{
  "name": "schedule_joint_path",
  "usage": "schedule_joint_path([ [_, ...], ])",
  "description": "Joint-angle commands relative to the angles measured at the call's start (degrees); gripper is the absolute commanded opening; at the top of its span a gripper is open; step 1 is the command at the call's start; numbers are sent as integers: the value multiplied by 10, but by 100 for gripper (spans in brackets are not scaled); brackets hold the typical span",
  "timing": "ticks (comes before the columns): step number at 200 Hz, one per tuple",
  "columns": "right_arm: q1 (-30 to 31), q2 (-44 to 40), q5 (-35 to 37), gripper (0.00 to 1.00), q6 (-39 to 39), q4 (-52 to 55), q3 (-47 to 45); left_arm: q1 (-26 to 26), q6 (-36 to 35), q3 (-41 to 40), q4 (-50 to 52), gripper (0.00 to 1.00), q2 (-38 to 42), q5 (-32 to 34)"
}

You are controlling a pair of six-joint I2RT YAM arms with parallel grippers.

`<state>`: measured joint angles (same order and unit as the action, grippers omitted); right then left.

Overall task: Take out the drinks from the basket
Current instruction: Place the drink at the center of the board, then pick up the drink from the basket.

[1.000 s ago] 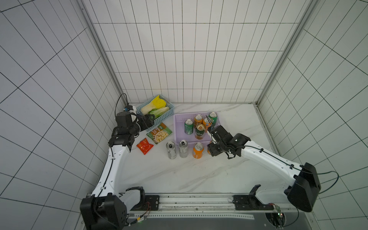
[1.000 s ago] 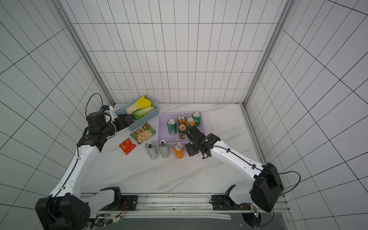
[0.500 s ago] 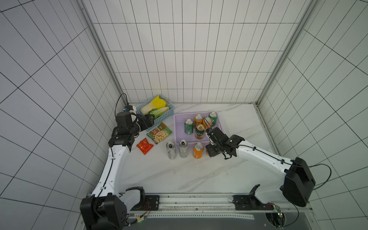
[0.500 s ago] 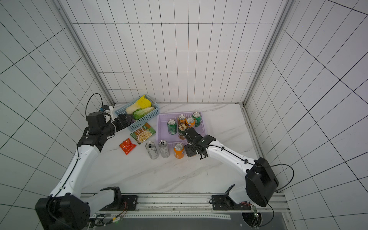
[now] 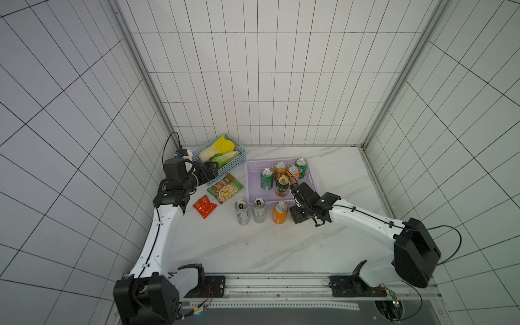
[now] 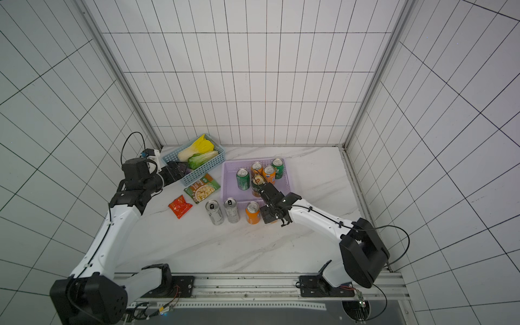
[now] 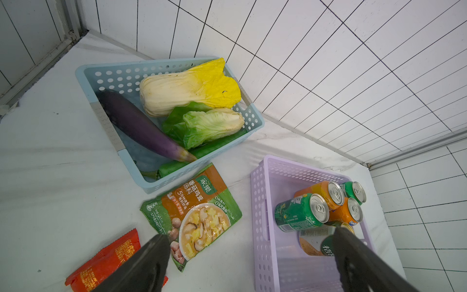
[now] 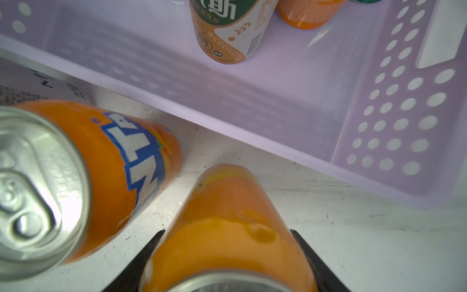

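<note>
My right gripper [image 5: 298, 217] [image 8: 226, 231] is shut on an upright orange can [image 8: 227, 222], its base at or just above the tabletop. It is right beside another orange can [image 5: 279, 213] [image 8: 113, 164], in front of the lilac basket [image 5: 251, 180] [image 8: 252, 113]. Two silver-white cans [image 5: 242, 212] [image 5: 259, 210] stand left of that. Inside the basket are two green cans [image 5: 266, 179] [image 5: 301, 166], two orange cans [image 5: 280, 169] [image 5: 293, 173] and a green-and-gold can [image 5: 282, 185]. My left gripper [image 5: 211, 171] [image 7: 250, 252] hangs open and empty by the blue basket.
A blue basket [image 5: 235, 166] with cabbage and an eggplant sits at the back left. A green snack packet [image 5: 225, 189] and a red packet [image 5: 204, 206] lie between it and the silver-white cans. Tiled walls close off three sides.
My right gripper has lowered the orange can almost straight down beside the orange can on the table. The left arm has not moved.
</note>
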<state>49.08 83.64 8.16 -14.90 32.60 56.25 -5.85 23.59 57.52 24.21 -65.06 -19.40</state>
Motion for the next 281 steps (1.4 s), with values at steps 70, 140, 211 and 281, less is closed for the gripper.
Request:
schedule_joint_path([
  [70, -8, 9, 1, 73, -9, -34, -19, -4, 0, 2, -10, 98, -7, -9],
  [140, -10, -12, 13, 87, -3, -22, -16, -5, 1, 2, -10, 98, -8, -11],
  [211, -45, -60, -47, 97, 9, 17, 20, -7, 1, 2, -11, 98, -9, -12],
  [281, -88, -22, -100, 99, 47, 35, 103, -7, 1, 2, -10, 98, -9, -14],
])
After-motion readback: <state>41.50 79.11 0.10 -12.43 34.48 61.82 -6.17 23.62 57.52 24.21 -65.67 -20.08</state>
